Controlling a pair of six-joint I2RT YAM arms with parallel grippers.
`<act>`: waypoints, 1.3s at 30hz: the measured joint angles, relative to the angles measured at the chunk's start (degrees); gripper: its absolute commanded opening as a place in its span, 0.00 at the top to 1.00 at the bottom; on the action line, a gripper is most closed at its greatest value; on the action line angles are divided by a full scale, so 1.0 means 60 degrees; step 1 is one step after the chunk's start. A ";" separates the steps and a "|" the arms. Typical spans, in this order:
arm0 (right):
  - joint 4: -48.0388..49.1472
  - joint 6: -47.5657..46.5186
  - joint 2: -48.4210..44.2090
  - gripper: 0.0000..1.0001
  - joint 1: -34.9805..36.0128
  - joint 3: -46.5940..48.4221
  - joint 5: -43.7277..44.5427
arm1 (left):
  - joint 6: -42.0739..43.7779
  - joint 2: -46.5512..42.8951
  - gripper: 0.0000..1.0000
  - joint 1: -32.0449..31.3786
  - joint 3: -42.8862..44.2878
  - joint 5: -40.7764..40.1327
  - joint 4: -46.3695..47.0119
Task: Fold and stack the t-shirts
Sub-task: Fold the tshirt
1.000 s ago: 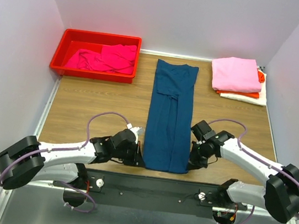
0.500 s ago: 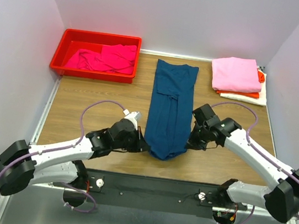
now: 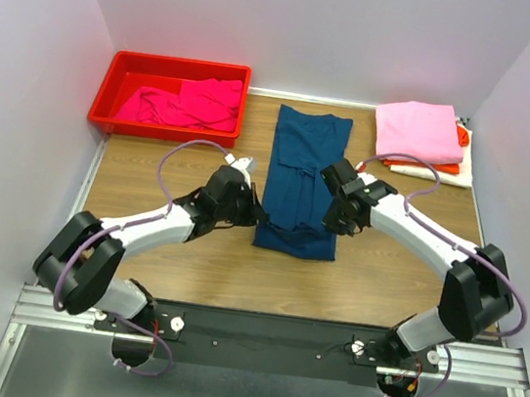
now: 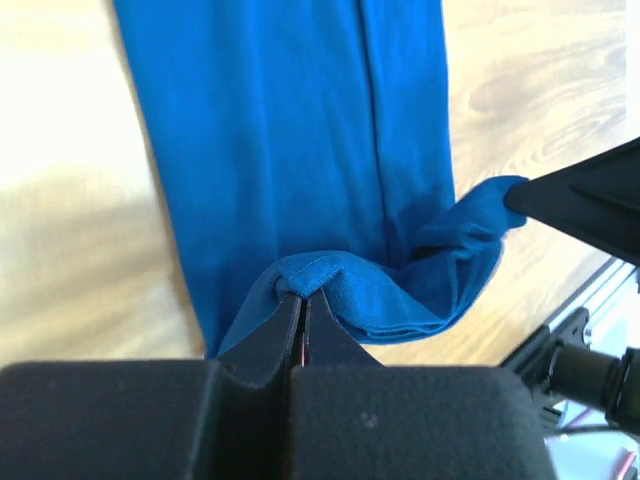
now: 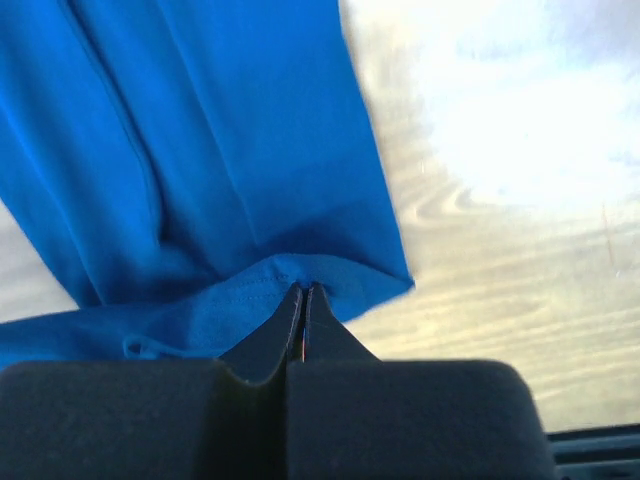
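The dark navy t-shirt [image 3: 307, 150] lies as a long narrow strip down the middle of the table, its near part doubled back over itself. My left gripper [image 3: 259, 218] is shut on the hem's left corner [image 4: 310, 272]. My right gripper [image 3: 333, 224] is shut on the hem's right corner [image 5: 290, 275]. Both hold the hem raised above the strip's middle, and the fold's near edge [image 3: 292, 250] rests on the wood. In the left wrist view the navy cloth [image 4: 290, 130] stretches away, and the right gripper's black finger [image 4: 590, 195] pinches the far corner.
A red bin [image 3: 125, 68] at the back left holds magenta t-shirts [image 3: 189, 104]. At the back right is a folded stack: a light pink tee [image 3: 416, 131] on an orange one [image 3: 452, 168] and a cream one [image 3: 436, 175]. A metal rail [image 3: 266, 335] runs along the near edge.
Both grippers have carried the navy shirt's near hem away from the table's front edge toward the far end, doubling the strip over itself. The arms have stretched forward.
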 measured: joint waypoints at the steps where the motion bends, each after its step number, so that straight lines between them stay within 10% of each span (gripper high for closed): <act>1: 0.0062 -0.0058 0.0273 1.00 -0.0091 0.0251 0.0160 | 0.0131 0.0259 1.00 0.0120 0.0215 0.0106 0.0058; 30: 0.0696 -0.2386 0.4845 1.00 -0.2353 0.4900 0.0193 | 0.2149 0.5570 1.00 0.2127 0.5894 0.1698 -0.0882; 34: 0.0688 -0.2524 0.5115 0.99 -0.2415 0.5231 0.0124 | 0.2248 0.5952 0.68 0.2284 0.6186 0.1792 -0.1053; 35: 0.0696 -0.2546 0.5191 0.97 -0.2448 0.5319 0.0095 | 0.2240 0.6065 0.53 0.2313 0.6277 0.1851 -0.1104; 39: 0.0688 -0.2714 0.5304 0.35 -0.2623 0.5548 -0.0062 | 0.2295 0.6477 0.43 0.2455 0.6739 0.1883 -0.1333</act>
